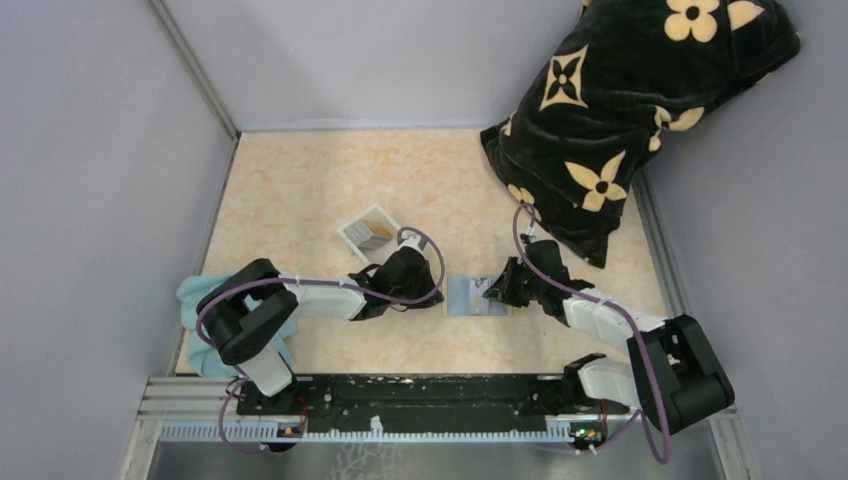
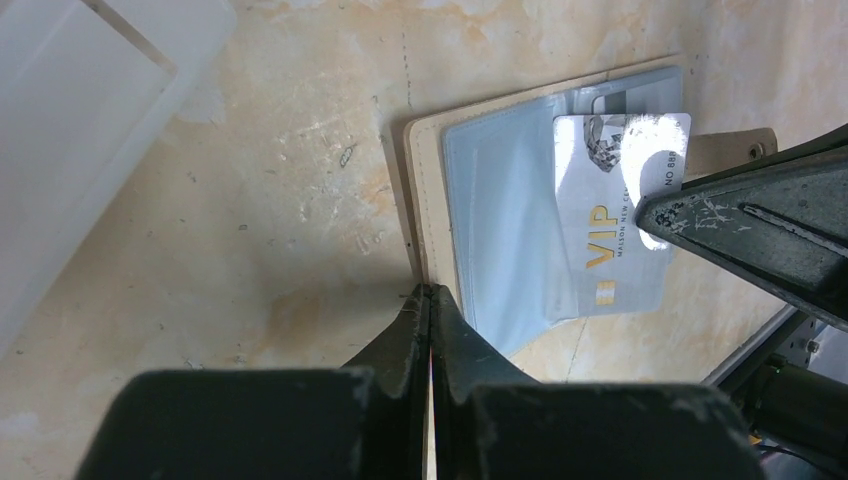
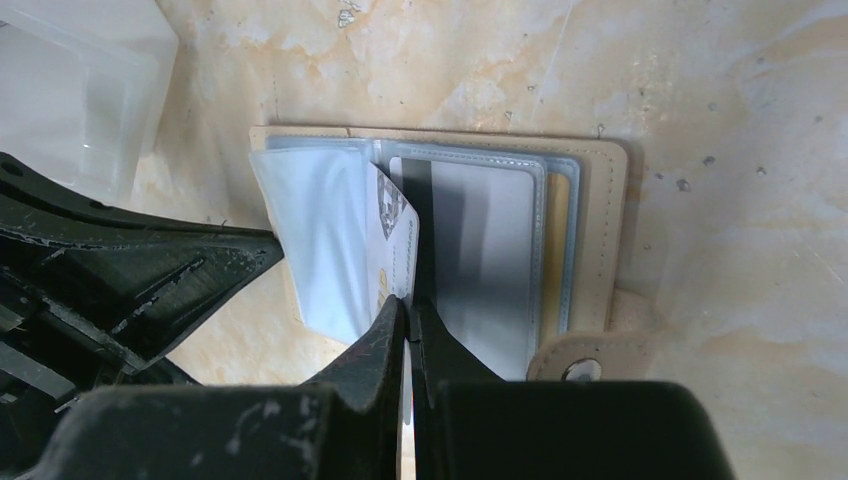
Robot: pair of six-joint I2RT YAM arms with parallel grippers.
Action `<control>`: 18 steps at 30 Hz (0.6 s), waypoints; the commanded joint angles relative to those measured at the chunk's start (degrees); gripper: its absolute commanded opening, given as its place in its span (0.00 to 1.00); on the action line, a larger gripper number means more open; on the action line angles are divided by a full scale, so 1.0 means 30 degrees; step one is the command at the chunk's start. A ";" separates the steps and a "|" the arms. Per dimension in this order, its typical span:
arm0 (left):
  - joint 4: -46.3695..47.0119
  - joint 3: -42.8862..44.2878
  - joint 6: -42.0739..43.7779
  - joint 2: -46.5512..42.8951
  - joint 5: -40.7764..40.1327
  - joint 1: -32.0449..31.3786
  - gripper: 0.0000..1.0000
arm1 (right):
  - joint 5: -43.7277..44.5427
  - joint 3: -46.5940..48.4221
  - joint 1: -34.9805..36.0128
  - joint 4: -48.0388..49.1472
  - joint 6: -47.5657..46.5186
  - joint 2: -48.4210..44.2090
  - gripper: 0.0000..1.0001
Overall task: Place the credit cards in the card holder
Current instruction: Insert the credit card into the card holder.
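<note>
The card holder (image 1: pixel 470 298) lies open on the table between my two grippers, its tan rim (image 2: pixel 425 190) and blue-grey sleeves facing up. My right gripper (image 3: pixel 408 305) is shut on a silvery VIP card (image 2: pixel 600 220), holding it on edge with its far end in among the sleeves (image 3: pixel 392 225). Another silvery card (image 3: pixel 480 250) and a tan-gold card (image 3: pixel 557 230) sit in the holder's sleeves (image 3: pixel 595 220). My left gripper (image 2: pixel 430 290) is shut, its tips against the holder's near edge. More cards (image 1: pixel 374 236) lie in the tray.
A clear white plastic tray (image 1: pixel 357 228) stands behind the left gripper, and shows in the left wrist view (image 2: pixel 80 120). A light blue cloth (image 1: pixel 195 300) lies at the left edge. A black flowered pillow (image 1: pixel 620 100) fills the back right corner.
</note>
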 commanded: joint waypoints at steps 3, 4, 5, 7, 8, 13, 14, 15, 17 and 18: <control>-0.1034 -0.0264 -0.0022 0.0391 0.0300 -0.0289 0.02 | 0.1440 -0.0185 0.0175 -0.2212 -0.0768 -0.1017 0.00; -0.1029 -0.0263 -0.0024 0.0432 0.0347 -0.0306 0.02 | 0.1372 -0.0222 0.0188 -0.2174 -0.0765 -0.1007 0.00; -0.1014 -0.0263 -0.0039 0.0433 0.0353 -0.0311 0.02 | 0.1279 -0.0215 0.0189 -0.2144 -0.0801 -0.0933 0.00; -0.1010 -0.0235 -0.0055 0.0478 0.0330 -0.0328 0.02 | 0.1117 -0.0265 0.0175 -0.1959 -0.0839 -0.0602 0.00; -0.1011 -0.0219 -0.0061 0.0505 0.0333 -0.0347 0.02 | 0.1031 -0.0334 0.0188 -0.1828 -0.0865 -0.0472 0.00; -0.1176 -0.0177 -0.0046 0.0428 0.0170 -0.0356 0.02 | 0.0677 -0.0747 0.0190 -0.1068 -0.0602 0.0130 0.00; -0.1179 -0.0175 -0.0063 0.0447 0.0154 -0.0358 0.02 | 0.0573 -0.0900 0.0190 -0.0848 -0.0502 0.0070 0.00; -0.1186 -0.0161 -0.0047 0.0457 0.0154 -0.0355 0.02 | 0.0439 -0.1003 0.0190 -0.0660 -0.0387 0.0026 0.00; -0.1185 -0.0119 -0.0046 0.0529 0.0170 -0.0388 0.02 | 0.0272 -0.1122 0.0204 -0.0454 -0.0245 0.0091 0.00; -0.1151 -0.0077 -0.0060 0.0577 0.0181 -0.0402 0.02 | 0.0116 -0.1214 0.0217 -0.0266 -0.0143 0.0164 0.00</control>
